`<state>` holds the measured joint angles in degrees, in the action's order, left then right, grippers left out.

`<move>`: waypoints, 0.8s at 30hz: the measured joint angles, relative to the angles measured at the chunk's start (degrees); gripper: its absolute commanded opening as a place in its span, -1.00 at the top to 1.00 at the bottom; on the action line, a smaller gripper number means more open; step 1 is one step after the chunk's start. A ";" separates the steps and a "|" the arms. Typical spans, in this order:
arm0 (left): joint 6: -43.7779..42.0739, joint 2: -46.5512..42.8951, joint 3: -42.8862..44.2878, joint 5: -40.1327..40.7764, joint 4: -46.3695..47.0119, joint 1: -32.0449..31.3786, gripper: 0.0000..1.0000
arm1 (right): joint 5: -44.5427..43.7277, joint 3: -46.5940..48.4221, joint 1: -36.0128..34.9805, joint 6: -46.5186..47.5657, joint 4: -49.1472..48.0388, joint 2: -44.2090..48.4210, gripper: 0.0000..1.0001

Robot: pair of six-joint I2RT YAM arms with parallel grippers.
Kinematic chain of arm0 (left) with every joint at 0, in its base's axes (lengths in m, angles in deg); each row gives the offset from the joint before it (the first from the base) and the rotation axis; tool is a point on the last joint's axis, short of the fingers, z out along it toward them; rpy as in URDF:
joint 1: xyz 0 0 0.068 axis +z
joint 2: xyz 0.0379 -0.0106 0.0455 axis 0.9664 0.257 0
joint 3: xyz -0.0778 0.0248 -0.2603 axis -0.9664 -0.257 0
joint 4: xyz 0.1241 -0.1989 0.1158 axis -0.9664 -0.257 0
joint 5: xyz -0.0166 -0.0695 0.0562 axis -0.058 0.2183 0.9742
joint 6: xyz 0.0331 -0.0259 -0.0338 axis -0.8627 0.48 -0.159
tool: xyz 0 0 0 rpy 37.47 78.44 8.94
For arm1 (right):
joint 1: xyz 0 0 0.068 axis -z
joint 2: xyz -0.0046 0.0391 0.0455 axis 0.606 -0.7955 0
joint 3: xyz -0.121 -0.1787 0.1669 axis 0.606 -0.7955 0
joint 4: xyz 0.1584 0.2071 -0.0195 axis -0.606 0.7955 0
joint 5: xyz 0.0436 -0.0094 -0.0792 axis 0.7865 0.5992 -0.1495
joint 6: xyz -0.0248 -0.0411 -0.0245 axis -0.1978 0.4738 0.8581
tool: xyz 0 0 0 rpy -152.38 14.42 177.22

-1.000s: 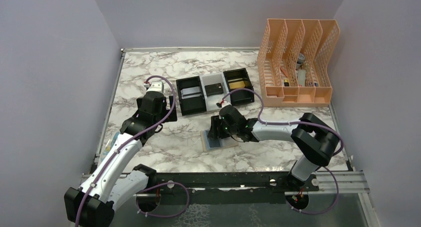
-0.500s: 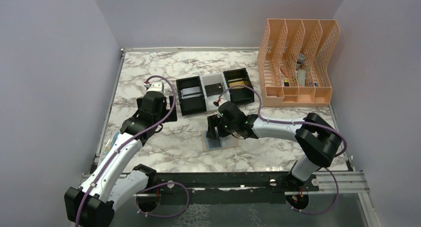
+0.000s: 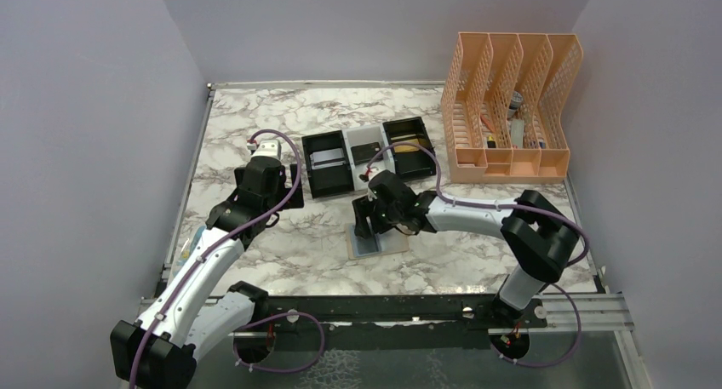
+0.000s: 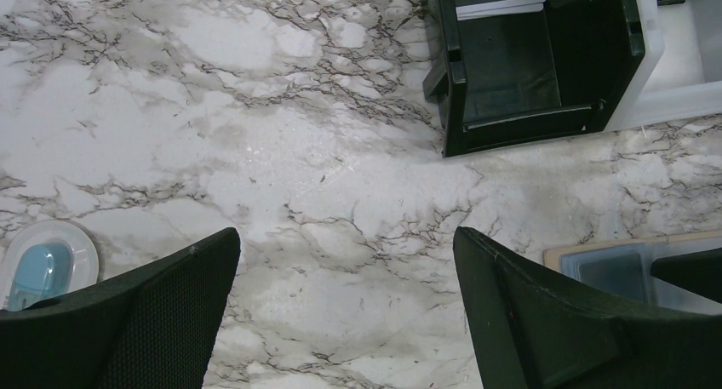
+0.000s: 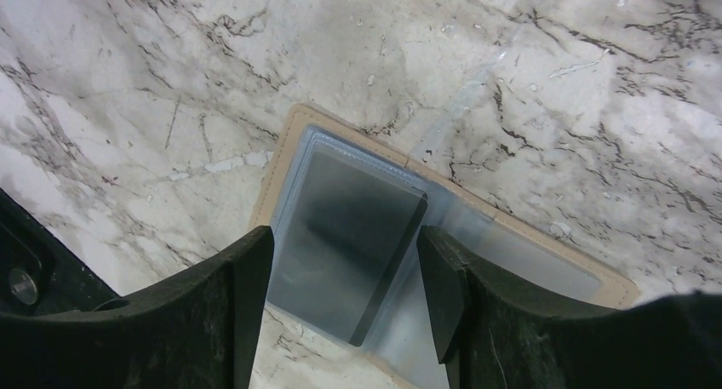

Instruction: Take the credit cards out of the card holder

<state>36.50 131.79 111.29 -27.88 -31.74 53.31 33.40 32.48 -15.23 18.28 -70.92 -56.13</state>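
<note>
With right gripper open just above the card holder and left gripper open well apart, not pinning it, might lift it whole instead of only the dark card.

From above the right gripper covers the far part of the card holder, its own wrist camera loses the holder's lower corners behind the dark fingers, and the bits in the peach file organizer are too small to name.
</note>
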 measured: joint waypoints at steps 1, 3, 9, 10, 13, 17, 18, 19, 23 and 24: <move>0.00 0.00 0.00 0.00 0.00 0.00 -0.99 | 0.17 0.22 -0.07 0.15 0.02 -0.70 -0.24; -0.02 0.00 0.00 0.00 0.00 0.00 -0.98 | 0.35 0.50 -0.31 0.39 0.00 -2.08 -0.23; -0.02 -0.02 0.00 0.00 0.00 0.00 -0.99 | 0.31 0.68 -0.39 0.48 -0.09 -3.21 -0.25; 0.00 -0.04 0.00 0.00 0.00 0.00 -0.99 | 0.28 0.68 -0.39 0.37 -0.11 -3.23 -0.30; -0.02 -0.11 0.00 0.00 0.00 0.00 -0.99 | 0.33 0.66 -0.39 -0.17 -0.35 -3.23 -0.39; -0.02 -0.11 0.00 0.00 0.00 0.00 -0.99 | 0.63 0.35 -0.39 -1.36 -1.07 -3.10 -0.49; -0.02 -0.13 0.00 0.00 0.00 0.00 -0.99 | 0.79 0.26 -0.39 -1.66 -1.27 -3.06 -0.49; -0.02 -0.15 0.00 0.00 0.00 0.00 -0.99 | 0.92 0.22 -0.39 -1.90 -1.36 -2.99 -0.49; -0.02 -0.22 0.00 0.00 0.00 0.00 -0.99 | 0.68 0.20 -0.39 -2.54 -1.36 -3.02 -0.49; -0.02 -0.22 0.00 0.00 0.00 0.00 -0.99 | 0.37 0.22 -0.39 -2.58 -1.33 -3.02 -0.49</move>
<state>36.48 131.57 111.29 -27.88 -31.74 53.31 33.78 32.70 -15.63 15.70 -72.25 -59.15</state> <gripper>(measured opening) 0.992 0.740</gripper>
